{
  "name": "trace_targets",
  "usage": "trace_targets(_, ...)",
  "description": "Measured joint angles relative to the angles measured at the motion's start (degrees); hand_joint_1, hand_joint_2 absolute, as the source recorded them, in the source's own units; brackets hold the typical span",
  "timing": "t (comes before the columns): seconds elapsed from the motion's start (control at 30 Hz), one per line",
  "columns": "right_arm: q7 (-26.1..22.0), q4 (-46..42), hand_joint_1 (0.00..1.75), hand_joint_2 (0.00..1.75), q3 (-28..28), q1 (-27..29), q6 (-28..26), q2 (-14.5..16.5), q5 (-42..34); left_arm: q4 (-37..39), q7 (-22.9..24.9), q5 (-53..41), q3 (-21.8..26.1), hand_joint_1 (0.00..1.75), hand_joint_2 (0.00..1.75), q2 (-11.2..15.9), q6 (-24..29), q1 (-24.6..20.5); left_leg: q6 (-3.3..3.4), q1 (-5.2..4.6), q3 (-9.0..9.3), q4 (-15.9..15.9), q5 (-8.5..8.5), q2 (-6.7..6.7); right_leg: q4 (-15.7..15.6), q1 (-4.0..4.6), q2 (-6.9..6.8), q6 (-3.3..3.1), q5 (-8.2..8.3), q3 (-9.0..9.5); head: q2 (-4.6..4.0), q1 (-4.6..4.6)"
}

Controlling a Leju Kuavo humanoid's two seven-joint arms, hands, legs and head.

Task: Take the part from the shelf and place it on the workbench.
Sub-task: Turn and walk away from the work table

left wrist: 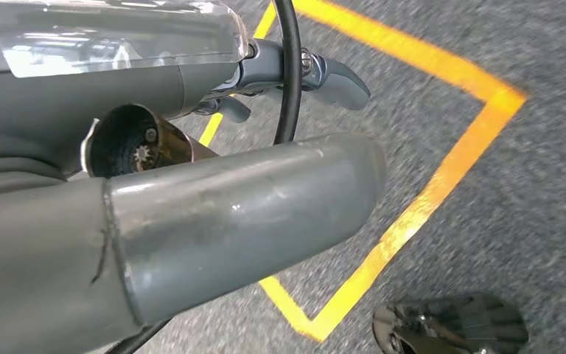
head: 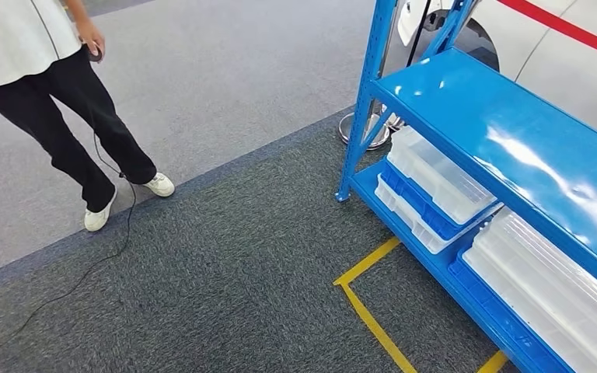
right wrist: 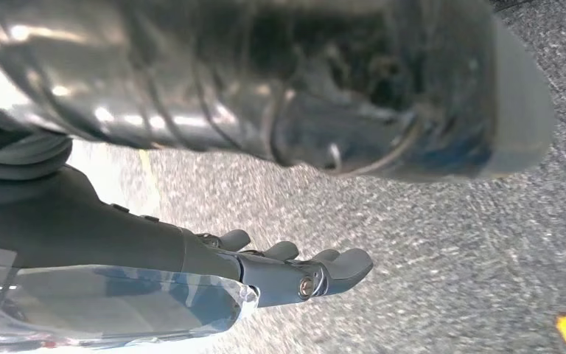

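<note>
- Left robot hand (left wrist: 295, 74): fingers extended, nothing held, above yellow floor tape (left wrist: 427, 199).
- Right robot hand (right wrist: 295, 269): fingers spread, nothing held.
- Blue shelf (head: 505, 124) at 3 o'clock, clear bins (head: 439, 175) on lower level.
- Person (head: 62, 101) at 10 o'clock.

The left hand (left wrist: 295, 74) had a thick grey thumb (left wrist: 243, 214), scuffed and smooth, with dark grey fingers (left wrist: 335, 77) joined by a silver screw. A black cable (left wrist: 289, 66) ran beside the thumb. The right hand (right wrist: 295, 269) had dark grey fingers and a clear glossy cover (right wrist: 118, 306) behind them.
</note>
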Motion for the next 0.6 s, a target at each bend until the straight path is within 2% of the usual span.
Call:
trace_targets(0.03, -0.04, 0.00, 0.00, 0.00, -0.05, -0.01, 0.02, 0.02, 0.03, 0.00, 0.01, -0.01, 0.01, 0.00, 0.00, 0.01, -0.01, -0.05, 0.13, -0.06, 0.47, -1.30, 0.18, -0.91, 0.08, -0.09, 0.61, 0.39, 0.05, -0.27, 0.00, 0.01)
trace_targets(0.07, -0.09, 0.00, 0.00, 0.00, -0.13, 0.01, 0.04, 0.03, 0.05, 0.00, 0.02, -0.01, 0.02, 0.00, 0.00, 0.02, -0.03, -0.10, 0.28, -0.17, 0.58, -1.59, 0.11, -0.91, 0.05, -0.17, 1.23, 0.84, 0.19, -0.49, 0.00, 0.00)
trace_targets(0.1, -0.13, 0.00, 0.00, 0.00, -0.21, 0.12, 0.06, 0.01, 0.09, 0.00, 0.02, -0.02, 0.03, 0.00, 0.00, 0.00, -0.04, -0.17, 0.53, -0.18, 0.64, -1.76, 0.28, -0.27, -0.10, -0.28, 1.82, 1.25, 0.37, -0.67, 0.00, -0.01)
trace_targets(0.13, -0.16, 0.00, 0.00, 0.00, -0.30, 0.22, 0.06, -0.03, 0.13, 0.00, 0.03, -0.03, 0.05, 0.00, 0.00, -0.02, -0.07, -0.25, 0.90, -0.12, 0.77, -2.08, 0.53, 0.40, 0.03, -0.31, 1.52, 1.56, 0.30, -0.82, 0.00, 0.01)
trace_targets(0.2, -0.18, 0.00, 0.00, 0.00, -0.40, 0.24, 0.07, -0.09, 0.18, 0.00, 0.03, -0.03, 0.11, 0.00, 0.00, -0.05, -0.11, -0.31, 1.65, 0.11, 0.95, -2.81, 1.01, 1.89, 2.76, -0.16, -1.16, 1.93, -1.54, -2.24, 0.00, 0.12)
trace_targets(0.23, -0.19, 0.00, 0.00, 0.00, -0.44, 0.15, 0.08, -0.10, 0.22, 0.00, 0.03, -0.04, 0.14, 0.00, 0.00, -0.05, -0.14, -0.30, 1.88, 0.05, 0.97, -2.96, 1.10, 2.71, 5.81, -0.18, -2.98, 2.06, -3.30, -3.69, 0.00, 0.16)
trace_targets(0.27, -0.20, 0.00, 0.00, 0.00, -0.46, 0.07, 0.09, -0.09, 0.28, 0.00, 0.05, -0.04, 0.17, 0.00, 0.00, -0.05, -0.15, -0.22, 2.04, -0.04, 0.93, -2.99, 1.08, 3.54, 9.50, -0.19, -4.16, 2.23, -5.15, -5.53, 0.00, 0.21)
trace_targets(0.3, -0.20, 0.00, 0.00, 0.00, -0.49, 0.00, 0.09, -0.09, 0.34, 0.00, 0.08, -0.04, 0.21, 0.00, 0.00, -0.04, -0.15, -0.15, 2.11, -0.13, 0.88, -2.97, 1.02, 4.39, 12.87, -0.28, -4.71, 2.41, -6.47, -7.17, 0.00, 0.20)
trace_targets(0.33, -0.21, 0.00, 0.00, 0.00, -0.52, 0.00, 0.09, -0.09, 0.40, 0.00, 0.11, -0.04, 0.24, 0.00, 0.00, -0.04, -0.16, -0.13, 2.12, -0.18, 0.88, -2.94, 0.94, 5.22, 14.83, -0.35, -5.03, 2.56, -6.85, -8.09, 0.00, 0.20)
trace_targets(0.37, -0.21, 0.00, 0.00, 0.00, -0.56, 0.04, 0.09, -0.11, 0.45, 0.00, 0.14, -0.04, 0.25, 0.00, 0.00, -0.04, -0.16, -0.16, 2.09, -0.20, 0.90, -2.91, 0.86, 5.94, 14.79, -0.39, -5.28, 2.67, -6.18, -7.99, 0.00, 0.20)
trace_targets(0.4, -0.21, 0.00, 0.00, 0.00, -0.60, 0.09, 0.09, -0.14, 0.48, 0.00, 0.15, -0.04, 0.25, 0.00, 0.00, -0.05, -0.16, -0.22, 1.99, -0.19, 0.97, -2.87, 0.75, 6.58, 12.56, -0.40, -5.60, 2.70, -4.62, -6.74, 0.00, 0.21)
trace_targets(0.43, -0.21, 0.00, 0.00, 0.00, -0.64, 0.13, 0.09, -0.19, 0.50, 0.00, 0.16, -0.04, 0.25, 0.00, 0.00, -0.06, -0.16, -0.29, 1.83, -0.19, 1.10, -2.80, 0.61, 7.15, 8.75, -0.35, -6.44, 2.60, -2.64, -4.64, 0.00, 0.21)
trace_targets(0.5, -0.21, 0.00, 0.00, 0.00, -0.68, 0.02, 0.09, -0.26, 0.52, 0.00, 0.16, -0.04, 0.25, 0.00, 0.00, -0.07, -0.16, -0.36, 1.31, -0.42, 1.35, -2.58, 0.21, 8.18, 1.88, 0.11, -8.85, 1.98, -0.33, -1.02, 0.00, 0.21)
trace_targets(0.53, -0.23, 0.00, 0.00, 0.00, -0.69, -0.05, 0.09, -0.27, 0.54, 0.00, 0.16, -0.04, 0.25, 0.00, 0.00, -0.07, -0.16, -0.41, 1.01, -0.55, 1.48, -2.50, 0.02, 8.66, 0.20, 0.36, -9.60, 1.64, -0.02, -0.21, 0.00, 0.20)
trace_targets(0.57, -0.25, 0.00, 0.00, 0.00, -0.69, -0.10, 0.09, -0.27, 0.54, 0.00, 0.16, -0.04, 0.25, 0.00, 0.00, -0.07, -0.16, -0.47, 0.71, -0.66, 1.63, -2.49, -0.12, 9.14, -0.22, 0.57, -9.65, 1.33, -0.18, -0.15, 0.00, 0.19)
trace_targets(0.6, -0.26, 0.00, 0.00, 0.00, -0.70, -0.08, 0.09, -0.27, 0.55, 0.00, 0.16, -0.04, 0.25, 0.00, 0.00, -0.08, -0.16, -0.55, 0.42, -0.70, 1.83, -2.54, -0.23, 9.66, -0.29, 0.58, -8.96, 1.08, -0.06, -0.24, 0.00, 0.17)
